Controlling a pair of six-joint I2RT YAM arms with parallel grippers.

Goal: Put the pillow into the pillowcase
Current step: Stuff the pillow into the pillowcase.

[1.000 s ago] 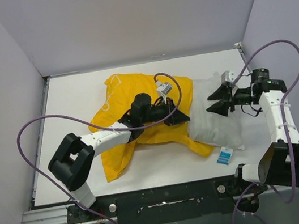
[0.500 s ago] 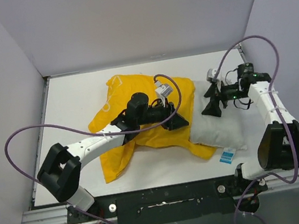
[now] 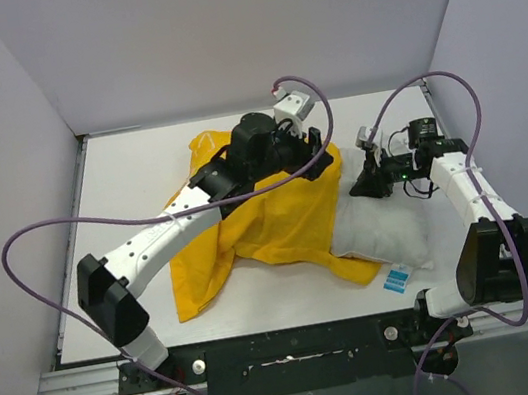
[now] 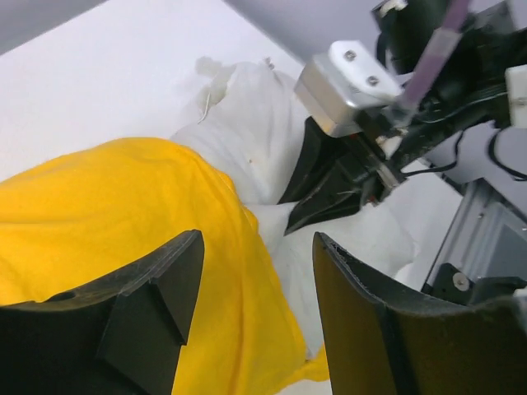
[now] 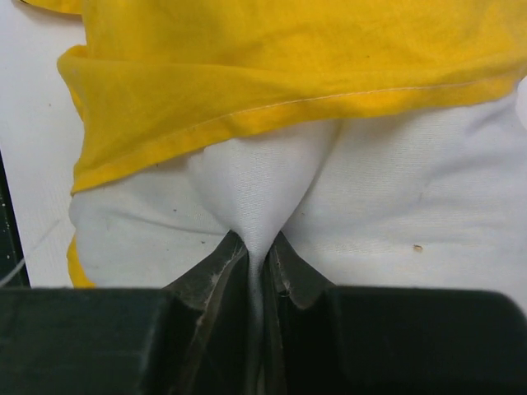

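My right pincer is pressed together on a raised fold of the pillow. The white cloth is drawn up into a peak between my two fingers, just below the hem of the pillowcase. My left pincer is spread, with nothing between its fingers. It hangs above the yellow cloth at the pillowcase's open end, its tips pointing toward the right pincer, which is near but not touching it.

The pillow lies on the right half of the tabletop, closer to the right edge than to the middle, with its free end toward the near right corner. Its left part is covered by the pillowcase. Yellow lies over the top of it, and a strip of yellow also shows under its near side, so that end sits inside the open mouth. The rest of the pillow is bare, white and wrinkled.

The pillowcase spreads from the middle of the tabletop toward the far edge, crumpled, with a loose tail reaching toward the near edge on the left side. A bit of white-lined print shows at its far left end. A small blue and white tag sits at the pillow's near corner.
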